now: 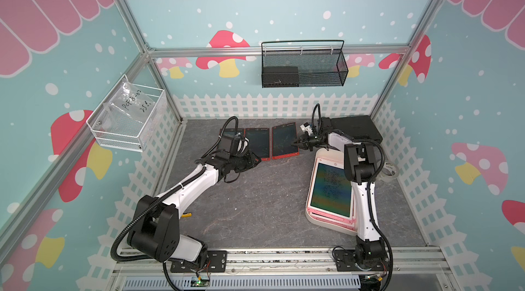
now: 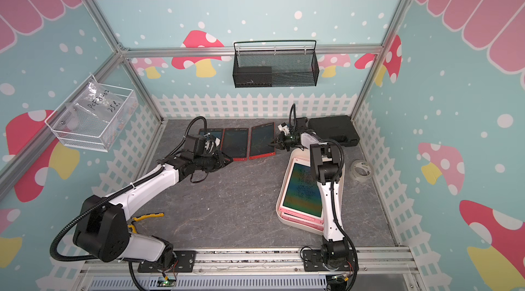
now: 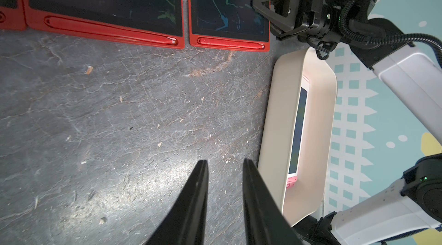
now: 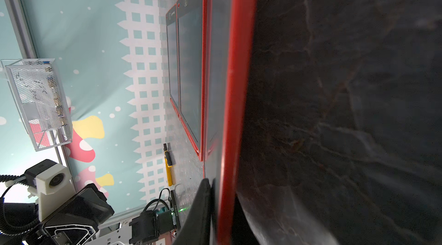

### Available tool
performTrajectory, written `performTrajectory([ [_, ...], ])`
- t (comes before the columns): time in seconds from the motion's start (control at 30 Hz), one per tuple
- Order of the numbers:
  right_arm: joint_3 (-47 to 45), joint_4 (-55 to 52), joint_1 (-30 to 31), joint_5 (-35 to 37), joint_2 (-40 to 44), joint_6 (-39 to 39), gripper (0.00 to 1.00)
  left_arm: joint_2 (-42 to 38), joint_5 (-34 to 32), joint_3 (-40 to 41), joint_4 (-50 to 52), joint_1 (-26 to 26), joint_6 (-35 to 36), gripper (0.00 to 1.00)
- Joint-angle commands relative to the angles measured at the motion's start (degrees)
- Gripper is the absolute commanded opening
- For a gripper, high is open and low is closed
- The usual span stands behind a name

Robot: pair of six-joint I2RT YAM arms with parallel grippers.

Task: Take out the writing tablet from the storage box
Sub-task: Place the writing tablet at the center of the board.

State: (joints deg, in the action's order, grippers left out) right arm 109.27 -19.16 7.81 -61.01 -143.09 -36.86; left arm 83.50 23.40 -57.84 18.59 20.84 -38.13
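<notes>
Right gripper (image 1: 296, 143) is at 1 o'clock on the table (image 1: 255, 207), its jaws narrow around the edge of the nearest red writing tablet (image 1: 284, 139). I can't tell if they pinch it or have let go. The tablet lies beside two other red tablets (image 1: 257, 142) at 12. Left gripper (image 3: 223, 163) hovers near 11, jaws apart and empty. Storage box (image 1: 309, 214) sits at 4 o'clock with pink writing tablets (image 1: 331, 187) stacked inside.

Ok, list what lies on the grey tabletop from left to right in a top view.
Yellow-and-black hand tool → partly hidden red-framed writing tablet → second red tablet → third red tablet → cream-white plastic storage box → clear tape roll.
</notes>
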Motion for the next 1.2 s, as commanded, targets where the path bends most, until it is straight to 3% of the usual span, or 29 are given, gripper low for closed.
performTrajectory([
  [0.0, 1.2, -0.7, 0.0, 0.8, -1.3, 1.3, 0.15, 1.3, 0.9, 0.6, -0.8, -0.5, 0.5, 0.28],
  [0.23, 0.8, -2.5, 0.1, 1.3, -0.9, 3.1, 0.17, 3.3, 2.2, 0.9, -2.6, -0.8, 0.2, 0.28],
  [0.4, 0.9, -3.1, 0.1, 1.7, -1.1, 3.5, 0.28, 3.7, 2.6, 0.9, -2.7, -1.0, 0.4, 0.28],
  [0.57, 1.0, -3.9, 0.2, 3.9, -0.7, 3.5, 0.48, 3.9, 2.9, 0.9, -2.8, -1.1, 0.4, 0.28],
  [0.97, 10.4, -14.7, 1.1, 17.3, -3.4, 6.9, 0.55, 4.8, 3.8, 0.9, -2.8, -1.2, 0.8, 0.29],
  [1.17, 11.5, -16.8, 2.1, 19.8, -3.8, 7.9, 0.56, 5.4, 4.1, 0.8, -3.1, -1.3, 0.8, 0.28],
])
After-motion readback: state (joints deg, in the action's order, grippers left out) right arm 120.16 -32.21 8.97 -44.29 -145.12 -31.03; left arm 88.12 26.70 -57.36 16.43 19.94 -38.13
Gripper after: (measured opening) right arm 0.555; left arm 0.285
